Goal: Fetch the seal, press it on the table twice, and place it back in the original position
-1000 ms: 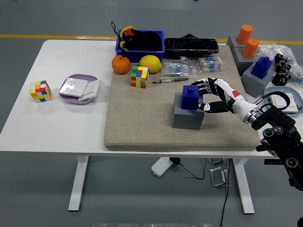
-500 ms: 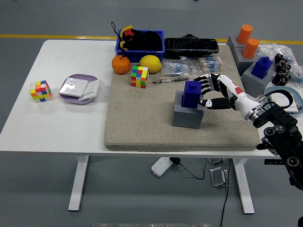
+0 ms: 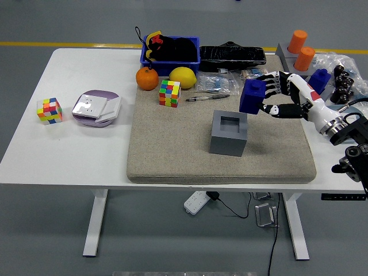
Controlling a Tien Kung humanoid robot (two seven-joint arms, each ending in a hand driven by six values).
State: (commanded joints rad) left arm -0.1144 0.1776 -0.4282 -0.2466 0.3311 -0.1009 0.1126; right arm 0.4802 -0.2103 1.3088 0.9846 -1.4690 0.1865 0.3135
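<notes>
Nearest on the mat (image 3: 172, 164) stands the grey holder (image 3: 229, 133), its square socket (image 3: 231, 121) open and bare. That socket is where the seal belongs.

Just beyond and to the right, the right hand (image 3: 275, 98) is closed around the blue seal (image 3: 252, 95), fingers (image 3: 269, 85) wrapped over its far side and the thumb under its near side. The seal hangs in the air, clear of the holder and above the mat, apparently a little tilted. The left hand is not in view.

The fetch looks done; the two presses and the return are not.

Risks from here, as I judge them:
- The grip is on the seal's right side only, so a hard press could pivot it in the fingers and make it slip.
- A tilted seal would land on an edge and not stamp flat on the soft mat.
- The pen (image 3: 207, 98) and the packets (image 3: 217, 84) lie just left of the seal; a drift that way could sweep them.
- On the return the seal must line up squarely with the socket, or it will catch the rim and shove the holder.

Farther off sit the cube (image 3: 169, 92), lemon (image 3: 183, 77), orange (image 3: 146, 79) and blue bin (image 3: 170, 50), well clear. At far right another seal (image 3: 319, 80) stands in its own grey holder.
</notes>
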